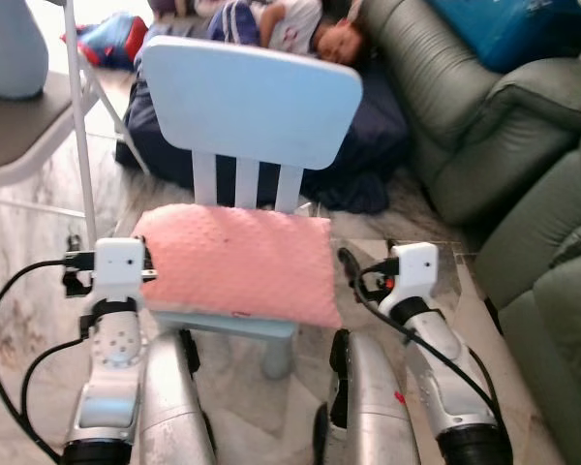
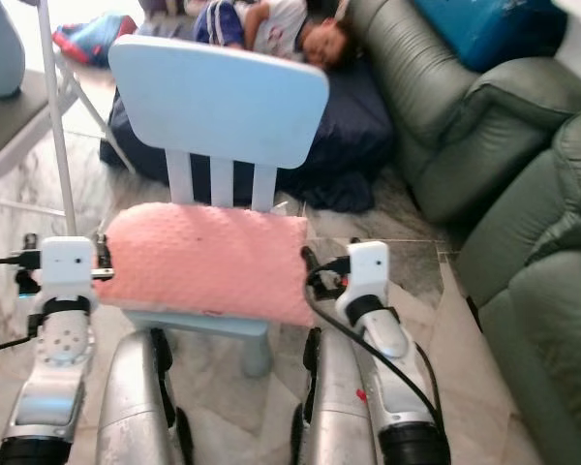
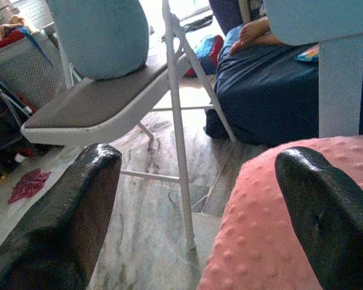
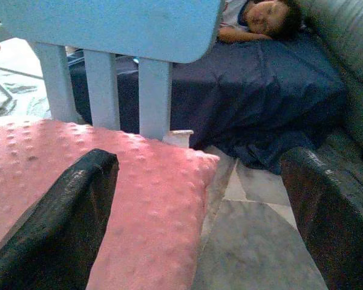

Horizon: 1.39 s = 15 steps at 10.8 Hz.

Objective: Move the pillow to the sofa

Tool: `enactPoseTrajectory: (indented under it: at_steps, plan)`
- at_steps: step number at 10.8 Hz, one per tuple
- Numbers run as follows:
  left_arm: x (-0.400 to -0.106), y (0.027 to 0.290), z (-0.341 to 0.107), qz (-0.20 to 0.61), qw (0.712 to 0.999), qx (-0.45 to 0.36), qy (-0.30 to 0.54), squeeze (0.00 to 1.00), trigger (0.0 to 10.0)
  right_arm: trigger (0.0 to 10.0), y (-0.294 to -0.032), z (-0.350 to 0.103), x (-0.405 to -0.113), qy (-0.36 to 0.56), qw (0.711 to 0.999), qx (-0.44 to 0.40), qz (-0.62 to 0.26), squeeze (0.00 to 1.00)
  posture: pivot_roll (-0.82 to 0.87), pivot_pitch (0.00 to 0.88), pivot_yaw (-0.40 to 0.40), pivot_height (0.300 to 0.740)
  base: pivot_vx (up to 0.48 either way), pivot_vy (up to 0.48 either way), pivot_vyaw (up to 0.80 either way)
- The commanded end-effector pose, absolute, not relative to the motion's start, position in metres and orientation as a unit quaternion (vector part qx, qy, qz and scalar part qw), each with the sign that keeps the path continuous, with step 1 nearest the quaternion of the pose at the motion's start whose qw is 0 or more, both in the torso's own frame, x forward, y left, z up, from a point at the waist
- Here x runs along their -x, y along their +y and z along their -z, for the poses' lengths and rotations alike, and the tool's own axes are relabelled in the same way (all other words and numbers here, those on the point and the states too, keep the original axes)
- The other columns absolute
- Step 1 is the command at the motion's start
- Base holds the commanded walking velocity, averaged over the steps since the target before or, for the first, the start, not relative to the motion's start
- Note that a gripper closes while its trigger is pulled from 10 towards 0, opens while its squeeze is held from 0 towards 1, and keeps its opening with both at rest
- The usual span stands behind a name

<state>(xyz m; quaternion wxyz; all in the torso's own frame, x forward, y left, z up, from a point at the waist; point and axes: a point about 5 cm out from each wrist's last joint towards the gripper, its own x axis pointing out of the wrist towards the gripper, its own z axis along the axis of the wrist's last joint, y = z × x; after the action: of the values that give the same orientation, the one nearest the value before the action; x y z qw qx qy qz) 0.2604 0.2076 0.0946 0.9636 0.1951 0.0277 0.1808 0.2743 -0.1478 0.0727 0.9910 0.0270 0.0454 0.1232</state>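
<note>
From left to right: one grey folding chair point(image 1: 19, 126) stands at the far left and carries one pale blue cushion point(image 3: 100, 36) on its seat. Next, the left hand point(image 3: 196, 199) is held level with the left end of the single pink pillow point(image 1: 237, 262); its two black fingers point(image 3: 60, 223) are spread apart, one outside the pillow's end and one over its top, gripping nothing, which suggests the arm is posed to take that end. The pillow, the task's thing, lies flat across the seat of one small blue chair point(image 1: 247, 97), reaching past the sides of the seat, so a two-sided lift seems the likely reason both arms flank it. The right hand point(image 4: 199, 217) mirrors the left at the pillow's right end, its fingers likewise parted and empty, one finger over the pink cover and the other clear of it above the floor. Behind the chair, one person point(image 1: 290, 24) lies on a dark blue mattress point(image 1: 368, 145) on the floor. At the far right stands the green sofa point(image 1: 523, 145), the destination, with one blue object point(image 1: 513, 29) on its upper seat.
</note>
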Motion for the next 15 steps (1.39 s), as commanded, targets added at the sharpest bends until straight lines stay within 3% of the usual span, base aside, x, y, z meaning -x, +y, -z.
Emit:
enactPoseTrajectory:
  at_steps: [1, 3, 8, 10, 13, 15]
  plan:
    - [-0.258, 0.212, -0.094, -0.185, 0.962, -0.199, 0.035, 0.0, 10.0, 10.0, -0.147, -0.07, -0.273, 0.053, 0.99, -0.028, -0.124, 0.0, -0.01, 0.153, -0.073, 0.513, 0.0, 0.48, 0.0]
    - [-0.259, 0.211, -0.094, -0.18, 0.962, -0.205, 0.031, 0.0, 10.0, 10.0, -0.147, -0.069, -0.274, 0.054, 0.99, -0.028, -0.125, 0.0, -0.01, 0.15, -0.071, 0.513, 0.0, 0.437, 0.0]
    - [-0.258, 0.193, -0.089, -0.114, 0.97, -0.212, 0.031, 0.0, 10.0, 10.0, -0.152, -0.067, -0.27, 0.062, 0.991, -0.028, -0.116, 0.0, -0.01, 0.177, -0.077, 0.513, 0.0, 0.0, 0.0]
    - [-0.259, 0.2, -0.086, -0.111, 0.969, -0.215, 0.043, 0.0, 10.0, 10.0, -0.153, -0.069, -0.272, 0.063, 0.992, -0.04, -0.1, 0.0, -0.02, 0.208, -0.072, 0.513, 0.0, 0.0, 0.0]
    - [-0.264, 0.207, -0.09, -0.105, 0.97, -0.213, 0.042, 0.0, 10.0, 10.0, -0.15, -0.073, -0.269, 0.06, 0.992, -0.058, -0.097, 0.0, -0.02, 0.249, -0.057, 0.46, 0.0, 0.0, 0.0]
    - [-0.285, 0.222, -0.107, -0.124, 0.969, -0.214, 0.021, 0.0, 10.0, 10.0, -0.147, -0.082, -0.283, 0.064, 0.99, -0.061, -0.106, 0.0, -0.03, 0.297, -0.069, 0.46, 0.0, 0.0, 0.0]
